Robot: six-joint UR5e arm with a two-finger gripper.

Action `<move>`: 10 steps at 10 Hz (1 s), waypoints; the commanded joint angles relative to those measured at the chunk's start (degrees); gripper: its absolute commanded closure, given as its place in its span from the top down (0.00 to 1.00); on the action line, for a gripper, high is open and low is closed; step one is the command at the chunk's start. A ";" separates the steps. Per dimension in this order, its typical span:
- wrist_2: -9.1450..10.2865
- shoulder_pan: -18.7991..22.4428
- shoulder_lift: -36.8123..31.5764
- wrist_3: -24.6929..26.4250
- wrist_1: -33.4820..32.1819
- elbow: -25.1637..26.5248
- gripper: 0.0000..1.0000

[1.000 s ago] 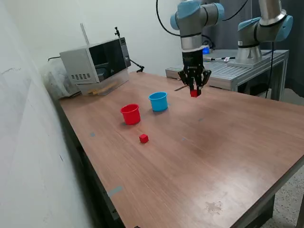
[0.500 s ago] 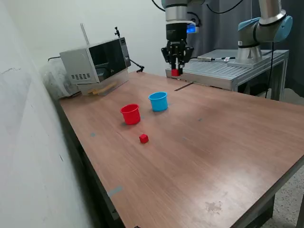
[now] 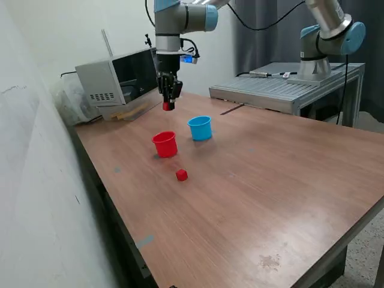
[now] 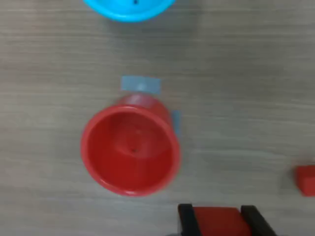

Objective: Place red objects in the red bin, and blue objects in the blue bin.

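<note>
My gripper (image 3: 168, 105) is shut on a small red cube (image 3: 168, 106) and holds it in the air above and a little behind the red bin (image 3: 165, 144). In the wrist view the cube (image 4: 218, 221) sits between the two black fingertips (image 4: 185, 218), and the red bin (image 4: 130, 151) looks empty inside. The light-blue bin (image 3: 200, 128) stands just to the exterior view's right of the red bin; only its rim shows in the wrist view (image 4: 129, 10). A second red cube (image 3: 182, 174) lies on the table in front of the red bin. No dark-blue cubes are in view.
A microwave (image 3: 120, 81) stands at the table's back on the exterior view's left. A metal bench (image 3: 288, 90) carrying a second arm's base (image 3: 318, 60) is behind the table on the right. A wall runs along the left. Blue tape patches (image 4: 141, 84) lie by the red bin.
My gripper has carried the red cube to the exterior view's left, from beyond the blue bin to above the red bin. The cube on the table and both bins have not moved.
</note>
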 commanded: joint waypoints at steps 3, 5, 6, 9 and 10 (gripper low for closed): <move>-0.12 -1.14 6.27 0.12 -1.97 -2.43 0.00; -0.12 -1.58 7.77 0.12 -2.68 -2.52 0.00; -0.12 -2.10 8.21 0.12 -2.77 -2.52 0.00; -0.12 -3.25 8.30 0.03 -3.56 -2.08 0.00; -0.12 -3.25 8.21 0.12 -3.56 -1.82 1.00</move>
